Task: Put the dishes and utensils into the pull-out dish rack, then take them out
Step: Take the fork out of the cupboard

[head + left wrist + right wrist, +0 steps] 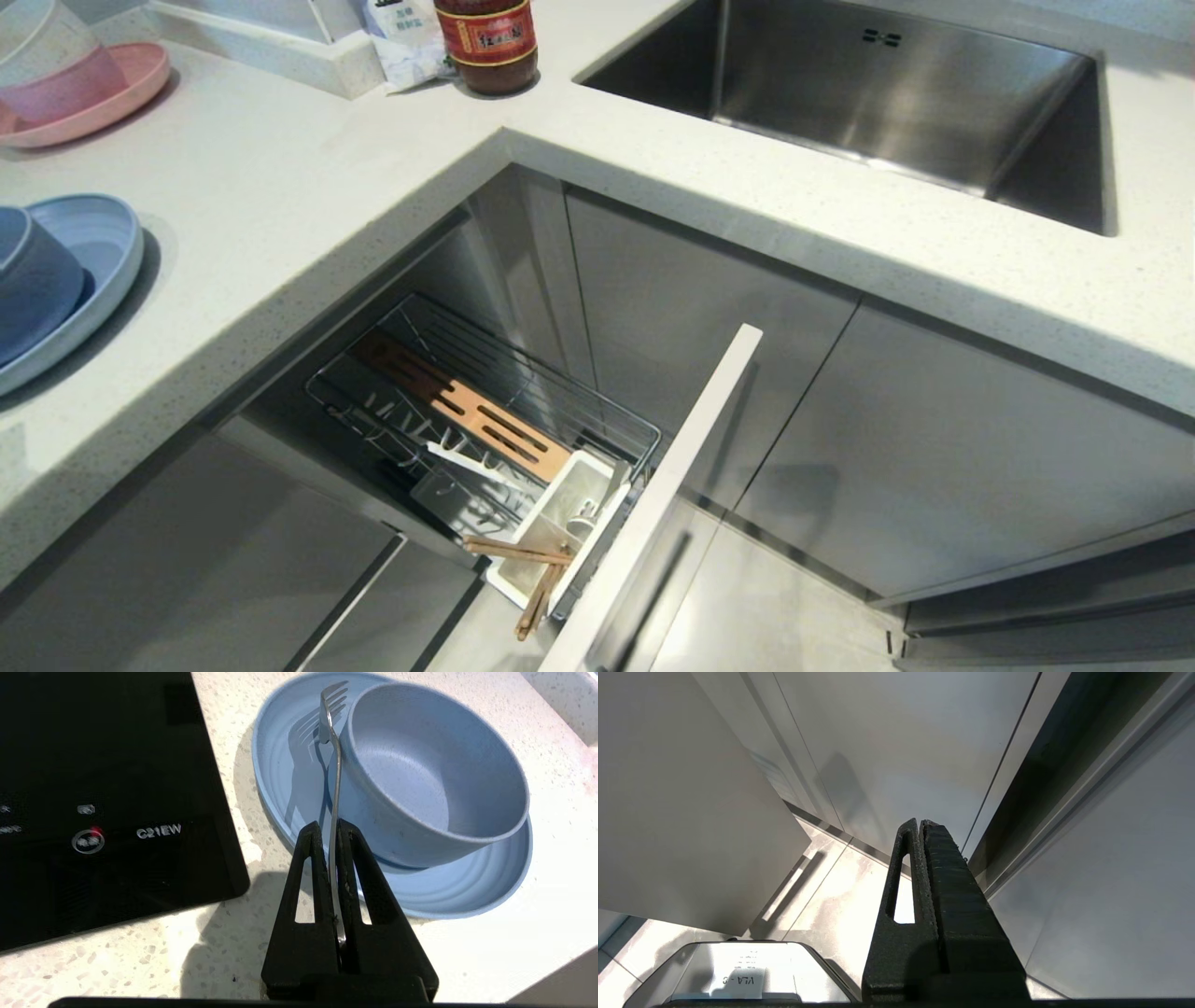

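Now the left gripper (pixel 331 828) is clamping the silver fork (pixel 332 760) by its handle.
Its long axis is running straight out from the fingertips, tines pointing away over the blue plate (pixel 467 891), beside the blue bowl (pixel 434 770) on the left counter. The right gripper (pixel 920 826) is hanging clenched and empty by the cabinet fronts.

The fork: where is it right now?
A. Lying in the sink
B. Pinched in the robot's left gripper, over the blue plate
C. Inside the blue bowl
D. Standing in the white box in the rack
B: the left gripper is shut on the fork, whose tines hang over the blue plate, next to the bowl.
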Tool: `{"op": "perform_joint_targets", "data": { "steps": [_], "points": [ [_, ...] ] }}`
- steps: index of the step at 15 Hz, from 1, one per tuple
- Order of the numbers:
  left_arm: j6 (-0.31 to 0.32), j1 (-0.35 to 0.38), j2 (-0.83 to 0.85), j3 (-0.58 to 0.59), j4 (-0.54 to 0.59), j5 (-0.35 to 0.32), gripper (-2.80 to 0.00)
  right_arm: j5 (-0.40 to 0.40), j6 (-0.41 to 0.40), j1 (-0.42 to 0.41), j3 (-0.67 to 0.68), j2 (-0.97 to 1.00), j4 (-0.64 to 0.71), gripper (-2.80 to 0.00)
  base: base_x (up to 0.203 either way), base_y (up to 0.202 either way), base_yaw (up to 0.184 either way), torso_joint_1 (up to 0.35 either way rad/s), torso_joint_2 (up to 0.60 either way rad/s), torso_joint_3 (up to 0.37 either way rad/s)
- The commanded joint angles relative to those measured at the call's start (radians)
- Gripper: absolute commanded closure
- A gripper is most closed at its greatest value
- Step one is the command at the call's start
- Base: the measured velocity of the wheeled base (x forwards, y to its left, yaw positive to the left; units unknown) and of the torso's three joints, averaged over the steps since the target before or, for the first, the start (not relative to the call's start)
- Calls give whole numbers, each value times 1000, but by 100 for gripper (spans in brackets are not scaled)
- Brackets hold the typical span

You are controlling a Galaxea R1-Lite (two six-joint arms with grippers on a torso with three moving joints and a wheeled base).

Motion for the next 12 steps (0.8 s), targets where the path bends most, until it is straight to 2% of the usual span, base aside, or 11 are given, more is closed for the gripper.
{"op": "perform_joint_targets", "data": {
  "steps": [1,2,9,12],
  "points": [
    [-3,0,1,3,-1,-8,0,0,0,0,2,-4,0,0,0,0,0,0,0,0],
    [-3,2,-1,5,-1,-8,-280,0,0,1,2,-3,0,0,0,0,0,0,0,0],
    [-3,3,-6,0,-2,-8,-280,0,0,1,2,-4,0,0,0,0,0,0,0,0],
    [1,3,-25,-54,-7,1,-280,0,0,0,2,-4,0,0,0,0,0,0,0,0]
  ]
}}
